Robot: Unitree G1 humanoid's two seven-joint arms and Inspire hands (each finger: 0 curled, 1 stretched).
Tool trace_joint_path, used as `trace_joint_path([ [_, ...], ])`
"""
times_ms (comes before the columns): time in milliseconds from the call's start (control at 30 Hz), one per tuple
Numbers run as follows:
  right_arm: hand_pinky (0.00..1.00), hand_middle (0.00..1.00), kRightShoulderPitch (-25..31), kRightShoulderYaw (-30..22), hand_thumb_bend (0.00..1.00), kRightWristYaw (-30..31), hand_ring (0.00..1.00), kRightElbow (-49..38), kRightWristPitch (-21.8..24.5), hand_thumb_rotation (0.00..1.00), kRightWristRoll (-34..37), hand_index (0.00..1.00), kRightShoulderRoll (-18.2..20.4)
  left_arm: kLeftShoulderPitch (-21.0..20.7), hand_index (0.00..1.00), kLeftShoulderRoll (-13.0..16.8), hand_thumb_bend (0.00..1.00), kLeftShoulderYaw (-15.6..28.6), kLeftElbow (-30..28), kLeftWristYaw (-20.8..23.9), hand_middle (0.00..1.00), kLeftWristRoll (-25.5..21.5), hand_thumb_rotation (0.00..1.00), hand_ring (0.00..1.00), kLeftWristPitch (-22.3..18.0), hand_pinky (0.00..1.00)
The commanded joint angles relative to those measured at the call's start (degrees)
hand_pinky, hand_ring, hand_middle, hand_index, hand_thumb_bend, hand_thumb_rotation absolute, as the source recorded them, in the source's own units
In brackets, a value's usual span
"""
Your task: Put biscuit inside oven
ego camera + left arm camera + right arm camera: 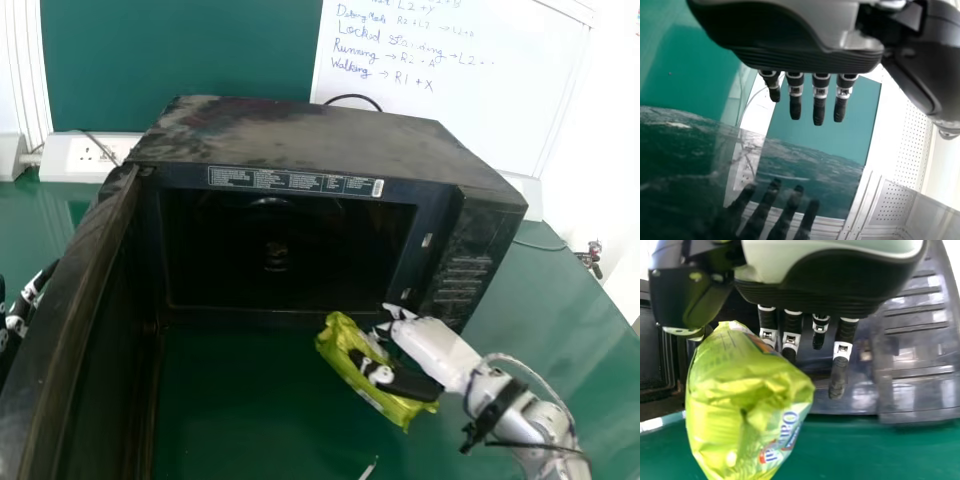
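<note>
right hand (432, 347) holds packet (378, 396) just outside open oven rim (432, 230)

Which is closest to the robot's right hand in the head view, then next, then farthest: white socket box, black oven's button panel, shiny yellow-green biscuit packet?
1. Biscuit packet: held in the right hand.
2. Oven's button panel: just beyond the hand.
3. Socket box: far away, back left.

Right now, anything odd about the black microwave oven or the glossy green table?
The oven is blotchy on top, as if dusty or scuffed. A thin pale sliver shows against the table, looking stray; can't identify it. The yellow-green plastic biscuit packet in the right hand looks crumpled.
</note>
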Motion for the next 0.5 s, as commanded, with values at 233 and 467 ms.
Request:
trace_joint_path([
  [233, 0.35, 0.5, -7.1, 4.5, 0.52, -1.7, 0.41, 2.9, 1.0, 0.0, -4.0, 0.51, 5.3, 0.6, 0.91, -0.3, 0.88, -0.4, 0.2, 0.0, 0.91, 0.6, 0.96, 0.92, -0.9, 1.0],
  [467, 0.3, 0.48, -10.5, 6.5, 0.52, -3.6, 0.39, 5.8, 1.6, 0.0, -6.4, 0.53, 8.2, 1.1, 0.91, -0.7, 0.88, -0.9, 0.2, 0.0, 0.91, 1.1, 0.97, 0.92, -1.3, 1.0],
])
